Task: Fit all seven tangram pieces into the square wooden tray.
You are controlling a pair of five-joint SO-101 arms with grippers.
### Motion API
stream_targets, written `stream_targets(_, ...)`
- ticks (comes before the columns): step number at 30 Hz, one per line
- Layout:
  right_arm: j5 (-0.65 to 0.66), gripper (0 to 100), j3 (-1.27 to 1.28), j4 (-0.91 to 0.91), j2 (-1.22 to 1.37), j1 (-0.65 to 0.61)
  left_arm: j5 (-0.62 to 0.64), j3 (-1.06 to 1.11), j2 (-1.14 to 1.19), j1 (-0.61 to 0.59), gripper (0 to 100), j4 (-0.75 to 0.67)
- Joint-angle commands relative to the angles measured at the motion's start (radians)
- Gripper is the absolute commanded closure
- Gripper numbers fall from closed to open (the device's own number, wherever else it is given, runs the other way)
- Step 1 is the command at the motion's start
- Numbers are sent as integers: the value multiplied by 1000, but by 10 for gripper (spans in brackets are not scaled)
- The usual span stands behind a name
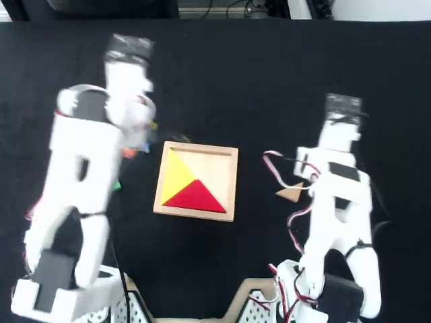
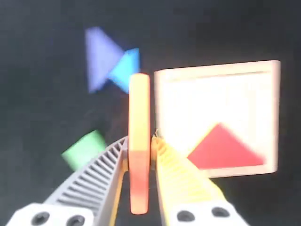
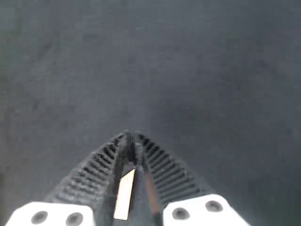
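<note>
The yellow triangle (image 1: pixel 176 173) and red triangle (image 1: pixel 196 197) are lying in the wooden tray (image 1: pixel 217 167), mid-worktop (image 1: pixel 215 81); I judge five pieces are waiting outside. The left claw (image 2: pixel 139 141) is clamping an orange piece (image 2: pixel 139 117) beside the tray; the right claw (image 3: pixel 130 137) is sitting closed.

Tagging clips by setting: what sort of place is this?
Likely a robotics workbench: left arm and right arm at a black table, a wooden tray between them, the left tool holding an orange piece.
</note>
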Motion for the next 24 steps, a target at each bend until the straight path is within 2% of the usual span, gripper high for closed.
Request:
stream_targets(1,-38,987,-58,-15,-30,54,118,326,-80,174,970,-345)
stream_targets(3,-38,987,-54,-15,-28,51,144,378,-61,202,970,-416)
stream_targets(14,-31,987,-28,-69,-28,11,209,274,230,271,970,-453)
stream_targets(24,-31,987,-28,-71,-28,9,242,289,259,298,970,-448)
